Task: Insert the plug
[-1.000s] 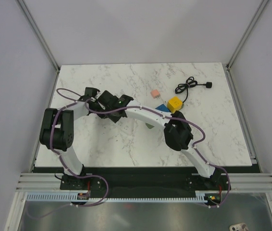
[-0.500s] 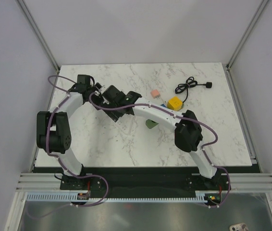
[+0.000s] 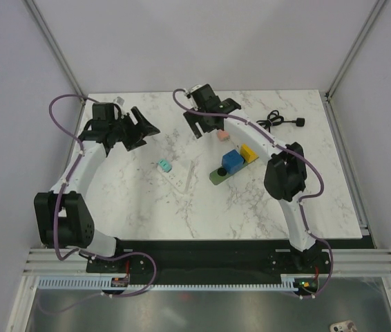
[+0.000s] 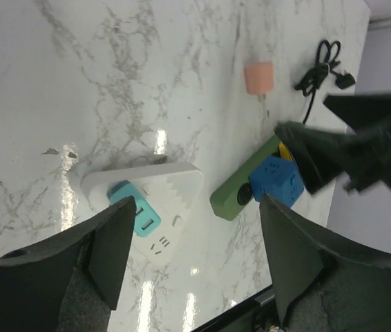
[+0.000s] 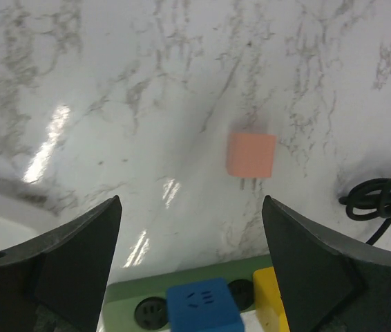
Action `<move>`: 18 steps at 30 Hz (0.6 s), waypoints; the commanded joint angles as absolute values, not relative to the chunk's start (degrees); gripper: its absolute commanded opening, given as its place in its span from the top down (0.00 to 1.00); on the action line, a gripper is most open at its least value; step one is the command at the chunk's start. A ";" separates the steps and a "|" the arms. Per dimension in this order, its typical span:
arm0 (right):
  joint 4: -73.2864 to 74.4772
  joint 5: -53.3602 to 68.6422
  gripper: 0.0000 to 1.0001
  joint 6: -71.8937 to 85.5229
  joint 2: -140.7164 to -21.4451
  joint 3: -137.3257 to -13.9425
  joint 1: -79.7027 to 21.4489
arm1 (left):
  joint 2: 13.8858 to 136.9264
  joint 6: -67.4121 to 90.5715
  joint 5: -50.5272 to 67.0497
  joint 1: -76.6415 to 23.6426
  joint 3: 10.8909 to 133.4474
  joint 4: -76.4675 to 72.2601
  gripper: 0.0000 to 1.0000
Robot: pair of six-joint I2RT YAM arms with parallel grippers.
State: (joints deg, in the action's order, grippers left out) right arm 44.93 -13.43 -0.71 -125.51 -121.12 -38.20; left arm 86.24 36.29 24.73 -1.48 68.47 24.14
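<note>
A teal plug [image 3: 162, 165] [image 4: 135, 211] sits on the left end of a white power strip [image 3: 183, 177] [image 4: 164, 188], with nothing holding it. My left gripper [image 3: 143, 130] [image 4: 194, 266] hangs open above the table's back left, well clear of the strip. My right gripper [image 3: 204, 129] [image 5: 192, 270] is open too, above a loose pink plug [image 3: 222, 135] [image 5: 251, 155] lying on its side with its prongs showing. A green power strip [image 3: 219, 176] [image 5: 182, 296] carries a blue cube plug [image 3: 232, 160] [image 5: 202, 308] and a yellow one [image 3: 249, 153] [image 5: 270, 297].
A coiled black cable [image 3: 273, 122] [image 5: 382, 197] lies at the back right of the marble table [image 3: 147, 207]. Metal frame posts stand at the back corners, and the right arm [image 4: 361, 149] shows dark in the left wrist view.
Both grippers were shut together over the white strip; they have opened and pulled away, the left to the back left, the right to the back middle. The teal plug is now uncovered.
</note>
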 commanded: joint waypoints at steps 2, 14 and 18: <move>46.14 -13.63 0.09 -2.28 -131.12 -127.25 -33.76 | 81.30 30.24 31.72 -2.72 66.36 23.38 0.10; 45.70 -6.51 0.16 -3.78 -140.36 -131.13 -24.70 | 78.49 27.95 38.06 -3.34 63.81 23.47 0.23; 45.26 -2.65 0.21 -3.17 -142.03 -131.13 -23.56 | 78.40 28.48 38.32 -3.34 63.81 23.03 0.28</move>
State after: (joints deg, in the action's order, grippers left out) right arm 45.95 -6.81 -3.05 -140.92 -128.73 -24.14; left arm 80.68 30.37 36.07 -3.14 63.61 24.53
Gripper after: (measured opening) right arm 0.804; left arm 0.734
